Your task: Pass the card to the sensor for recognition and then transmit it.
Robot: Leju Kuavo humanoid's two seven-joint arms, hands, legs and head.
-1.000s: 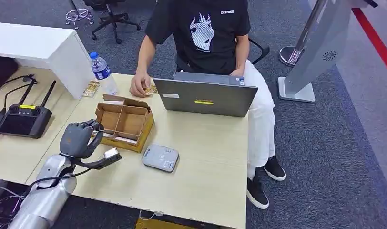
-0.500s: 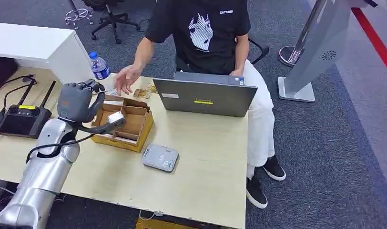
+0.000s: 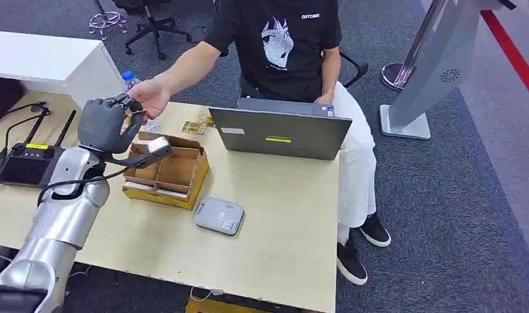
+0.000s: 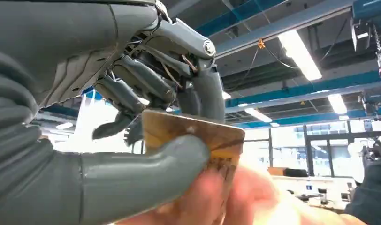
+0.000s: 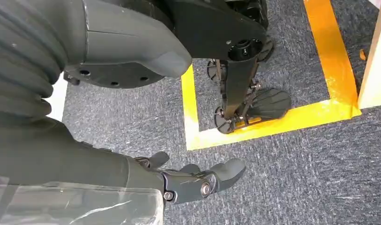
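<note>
The card (image 4: 198,140) is pinched between the thumb and fingers of the left robot hand (image 3: 104,124), raised above the far left part of the table (image 3: 281,222), beyond the cardboard box (image 3: 165,171). In the left wrist view a person's fingers (image 4: 235,197) press on the card's free end, and from the head view the person's hand (image 3: 148,96) meets the robot hand just in front of the water bottle (image 3: 129,79). The grey sensor (image 3: 219,216) lies flat on the table nearer the robot, well apart from the card. A laptop (image 3: 281,134) stands open before the seated person. The right robot hand (image 5: 198,180) hangs low over the grey carpet (image 5: 296,178), fingers loosely spread and holding nothing
</note>
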